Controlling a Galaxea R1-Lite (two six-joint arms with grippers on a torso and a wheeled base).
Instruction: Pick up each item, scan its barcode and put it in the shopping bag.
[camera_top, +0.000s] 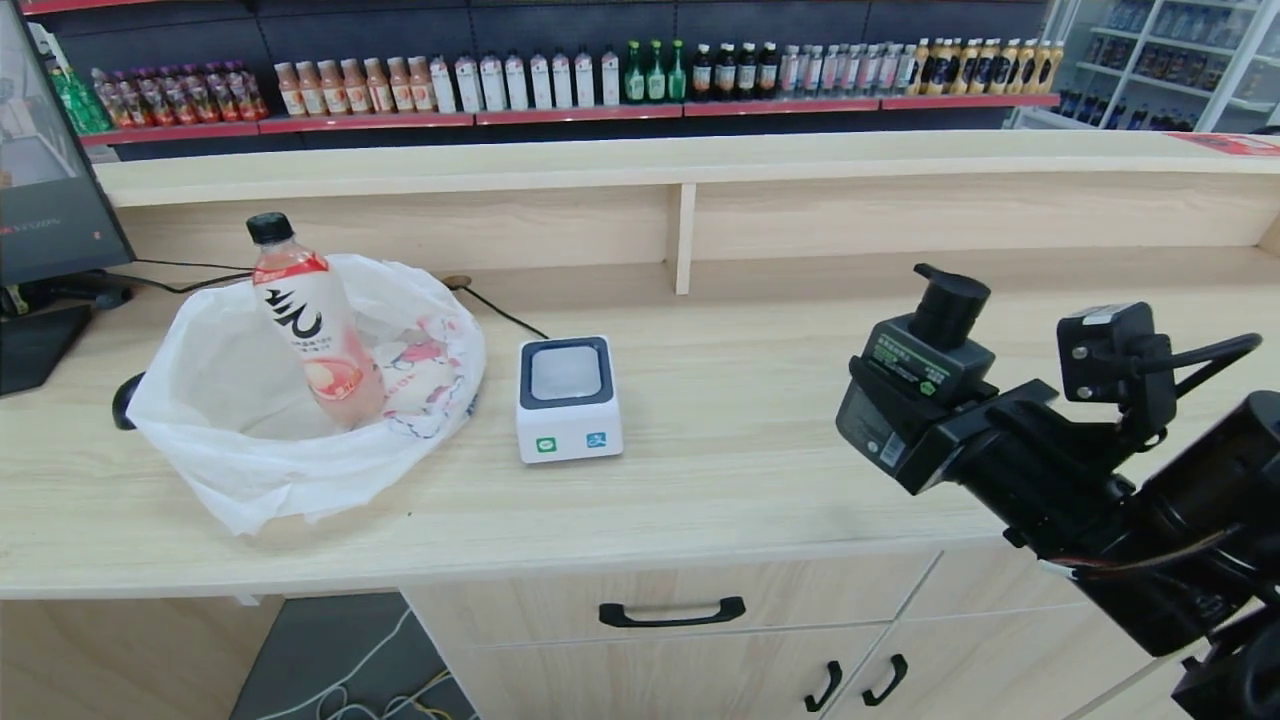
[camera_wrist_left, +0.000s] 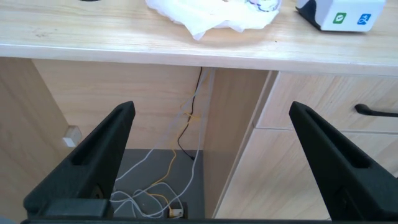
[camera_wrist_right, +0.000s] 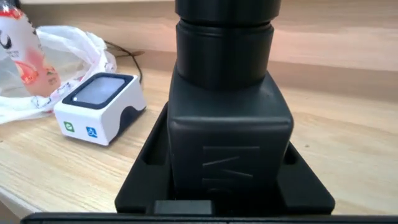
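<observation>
**Holding a black bottle over the counter**

1. Item in hand. The black bottle (camera_top: 915, 365) sits in the right gripper (camera_wrist_right: 224, 193), above the right part of the counter (camera_top: 740, 430) and well apart from the scanner (camera_top: 567, 398). Its cap points up and away from the robot. The fingers (camera_wrist_right: 144, 174) are pressed against both sides of its square body. A green label and a small white sticker are on the body; their print is too small to read.

2. Scanner. This white box has a dark-framed glass top and stands just beside the shopping bag (camera_top: 230, 440). Its front carries two small square icons, one green and one blue.

3. Shopping bag. The white plastic bag lies open on the left of the counter. A pink bottle (camera_top: 315, 330) with a black cap leans inside it, bearing a white label with large black characters.

4. Left gripper (camera_wrist_left: 211, 168). It hangs just off the counter edge in front of the cabinet, with its fingers (camera_wrist_left: 99, 155) spread wide and nothing between them.

5. Background. A red-edged shelf (camera_top: 600, 110) holds rows of drink bottles.
</observation>
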